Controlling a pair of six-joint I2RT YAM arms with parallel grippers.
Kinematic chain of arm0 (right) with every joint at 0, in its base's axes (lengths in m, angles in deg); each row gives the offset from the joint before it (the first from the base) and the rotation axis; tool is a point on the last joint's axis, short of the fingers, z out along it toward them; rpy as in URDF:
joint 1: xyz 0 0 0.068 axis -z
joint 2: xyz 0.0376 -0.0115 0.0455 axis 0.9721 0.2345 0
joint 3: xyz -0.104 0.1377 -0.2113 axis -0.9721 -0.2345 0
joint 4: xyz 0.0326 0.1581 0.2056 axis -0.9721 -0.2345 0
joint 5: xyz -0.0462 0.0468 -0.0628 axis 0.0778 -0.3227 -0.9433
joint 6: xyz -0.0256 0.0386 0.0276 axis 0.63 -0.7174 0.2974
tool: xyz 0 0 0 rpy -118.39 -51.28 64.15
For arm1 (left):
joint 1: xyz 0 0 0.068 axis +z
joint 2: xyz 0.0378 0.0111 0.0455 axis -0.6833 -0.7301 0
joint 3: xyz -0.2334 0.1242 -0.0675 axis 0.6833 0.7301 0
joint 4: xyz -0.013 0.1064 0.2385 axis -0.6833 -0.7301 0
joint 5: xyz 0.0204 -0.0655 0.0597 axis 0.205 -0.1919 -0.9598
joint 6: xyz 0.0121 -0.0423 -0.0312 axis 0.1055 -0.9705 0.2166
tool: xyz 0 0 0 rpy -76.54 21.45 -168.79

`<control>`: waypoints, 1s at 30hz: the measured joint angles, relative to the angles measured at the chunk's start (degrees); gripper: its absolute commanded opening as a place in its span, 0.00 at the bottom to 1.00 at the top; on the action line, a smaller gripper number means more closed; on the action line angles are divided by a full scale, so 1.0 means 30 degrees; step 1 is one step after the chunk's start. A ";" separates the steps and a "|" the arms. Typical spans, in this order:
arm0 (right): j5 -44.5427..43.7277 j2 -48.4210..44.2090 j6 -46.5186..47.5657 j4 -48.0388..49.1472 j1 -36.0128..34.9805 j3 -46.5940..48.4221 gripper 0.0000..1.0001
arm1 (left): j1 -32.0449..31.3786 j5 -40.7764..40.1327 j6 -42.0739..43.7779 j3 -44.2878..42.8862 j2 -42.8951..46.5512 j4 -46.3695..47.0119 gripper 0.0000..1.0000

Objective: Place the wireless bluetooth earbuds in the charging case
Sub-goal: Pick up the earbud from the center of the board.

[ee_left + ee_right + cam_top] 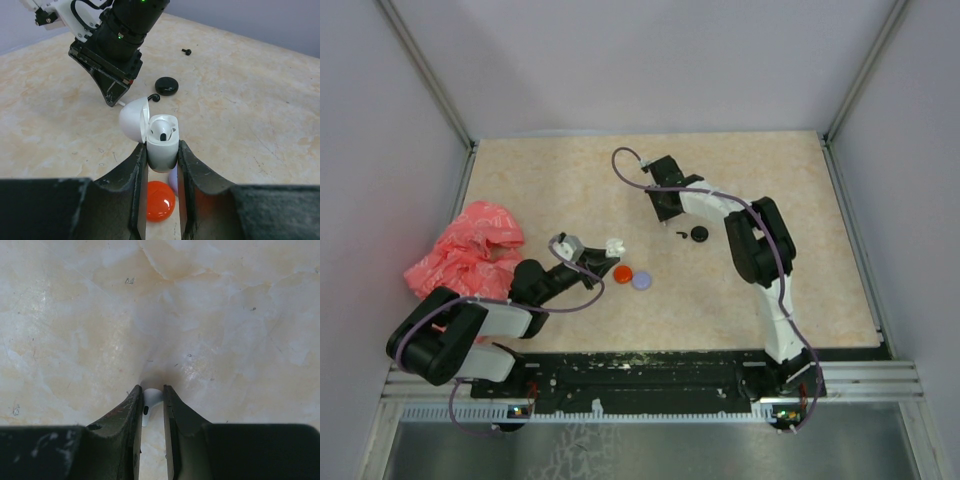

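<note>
The left hand is clamping the open white plastic charging case, one white earbud seated inside. Nearby, the right hand is pinching the second white stemmed earbud close to the beige marbled counter. That shallow pinch is probably risking a twist, which would jam the stem against the socket rim.

Right arm and black disc stand to the right of charging case.

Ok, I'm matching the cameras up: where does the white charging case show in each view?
Top external: charging case, left of centre.
Left wrist: charging case at centre, lid open, in the left gripper.
Right wrist: not in it; only an earbud.
Shared landmark: black disc, top external and left wrist only.
</note>
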 measured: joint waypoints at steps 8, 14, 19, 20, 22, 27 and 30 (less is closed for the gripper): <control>0.0080 -0.1151 0.0000 0.0597 -0.0080 -0.1727 0.13 | 0.0095 -0.0015 -0.0306 0.0255 -0.0015 0.1661 0.00; 0.0525 -0.4160 -0.0138 0.1472 -0.0561 -0.4597 0.11 | 0.0146 0.0022 -0.0998 0.0437 -0.0510 0.3519 0.00; 0.0750 -0.7803 -0.0240 0.2834 -0.1377 -0.6703 0.11 | 0.0160 0.0087 -0.1749 0.0612 -0.1413 0.3796 0.00; 0.0729 -0.8612 -0.0240 0.3220 -0.1610 -0.7067 0.10 | 0.0160 0.0095 -0.1872 0.0634 -0.1523 0.3796 0.00; 0.0685 -1.0120 -0.0233 0.3876 -0.2098 -0.7614 0.10 | 0.0160 0.0102 -0.2076 0.0641 -0.1566 0.3803 0.00; 0.0481 -1.3311 -0.0131 0.5603 -0.3461 -0.8837 0.10 | 0.0160 0.0138 -0.2149 0.0641 -0.1115 0.3818 0.00; 0.0364 -1.4775 -0.0036 0.6543 -0.4386 -0.9471 0.10 | 0.0160 0.0153 -0.2149 0.0590 -0.0481 0.3825 0.00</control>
